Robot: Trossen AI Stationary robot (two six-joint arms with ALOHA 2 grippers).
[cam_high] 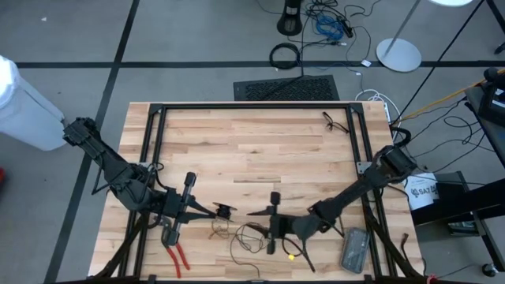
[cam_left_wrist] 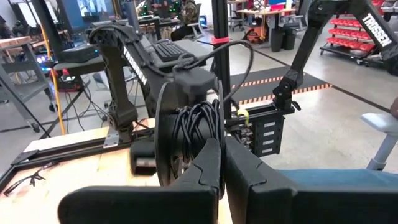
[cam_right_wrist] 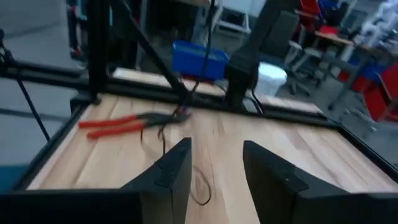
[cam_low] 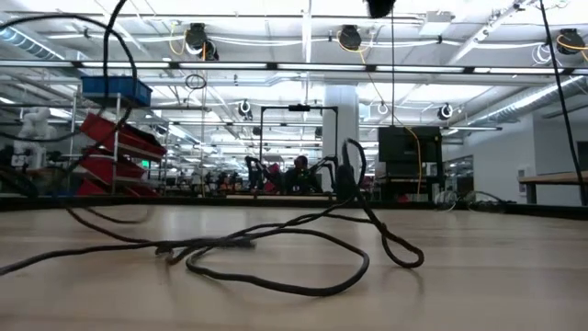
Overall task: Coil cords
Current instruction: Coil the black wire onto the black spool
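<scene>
Table (cam_high: 252,142): pale wood slab inside a black frame, filling the middle of the high view. Its upper two thirds lie bare apart from a small dark item (cam_high: 337,122) near the upper-right frame corner. All other items crowd the lower edge.

Left gripper (cam_high: 215,211): lower left of centre in the high view, pointing right. Fingers pressed together on a dark spool (cam_left_wrist: 186,134) with black cord wound round it; in the left wrist view the spool stands on edge right at the fingertips, with one strand arching over its top.

Right gripper (cam_high: 254,211): lower centre, pointing left toward the left gripper, a short gap between the two. Fingers (cam_right_wrist: 174,171) stand apart with bare wood between them; nothing is held.

Cord (cam_high: 248,237): loose thin black loops on the wood at the lower centre, below and between the two grippers, close to the bottom edge. The low view shows the cord (cam_low: 276,248) sprawled across the tabletop, one loop rising off the surface.

Pliers (cam_high: 177,254): red handles, lower left, just beside the left arm and near the bottom edge.

Grey case (cam_high: 354,248): lower right, near the right frame rail.

Yellow piece (cam_high: 291,255): small, under the right arm.
</scene>
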